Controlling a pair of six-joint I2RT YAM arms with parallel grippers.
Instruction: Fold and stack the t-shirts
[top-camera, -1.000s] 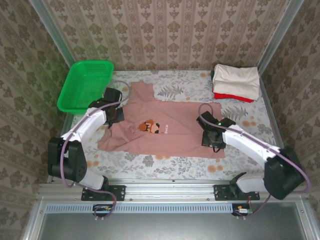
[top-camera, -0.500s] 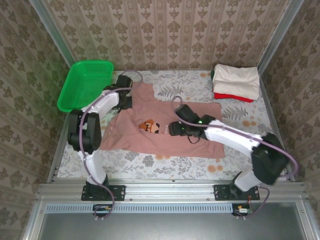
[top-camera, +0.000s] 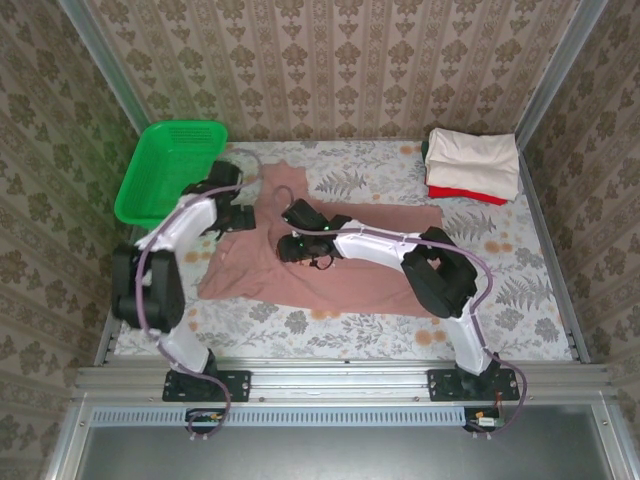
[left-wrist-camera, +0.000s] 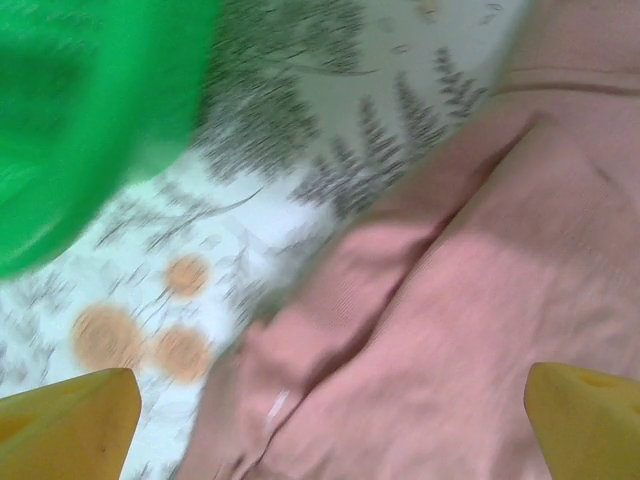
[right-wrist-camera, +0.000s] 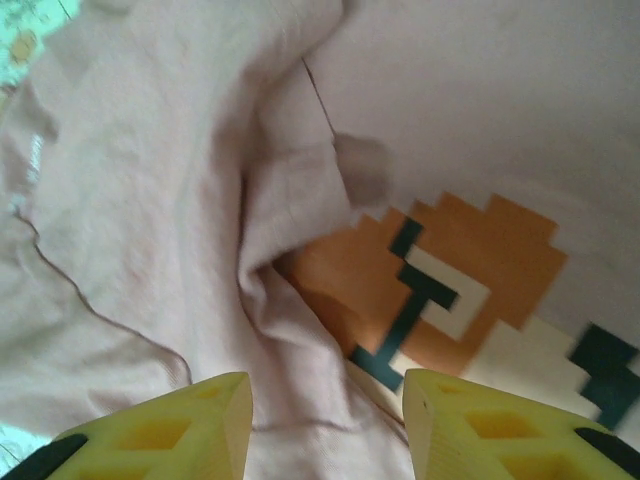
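Yellow fingertips (left-wrist-camera: 70, 410) of the left gripper (left-wrist-camera: 330, 420) stand wide apart with nothing between them, over the rumpled left edge of the dusty-pink t-shirt (top-camera: 350, 275), near the green mesh basket (top-camera: 165, 170) at the table's (top-camera: 500, 290) far left corner. The right gripper (right-wrist-camera: 325, 420) is down by the shirt's pixel-figure print (right-wrist-camera: 450, 300) mid-table, its jaws partly apart with a ridge of pink cloth between them; pinched or not, I can't tell. At the far right corner, a folded cream t-shirt (top-camera: 475, 160) sits on a folded red t-shirt (top-camera: 470, 193).

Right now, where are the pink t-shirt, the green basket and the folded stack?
pink t-shirt (top-camera: 350, 285): top external view, lower body panel.
green basket (top-camera: 165, 175): top external view, mesh floor.
folded stack (top-camera: 472, 158): top external view, cream top shirt.
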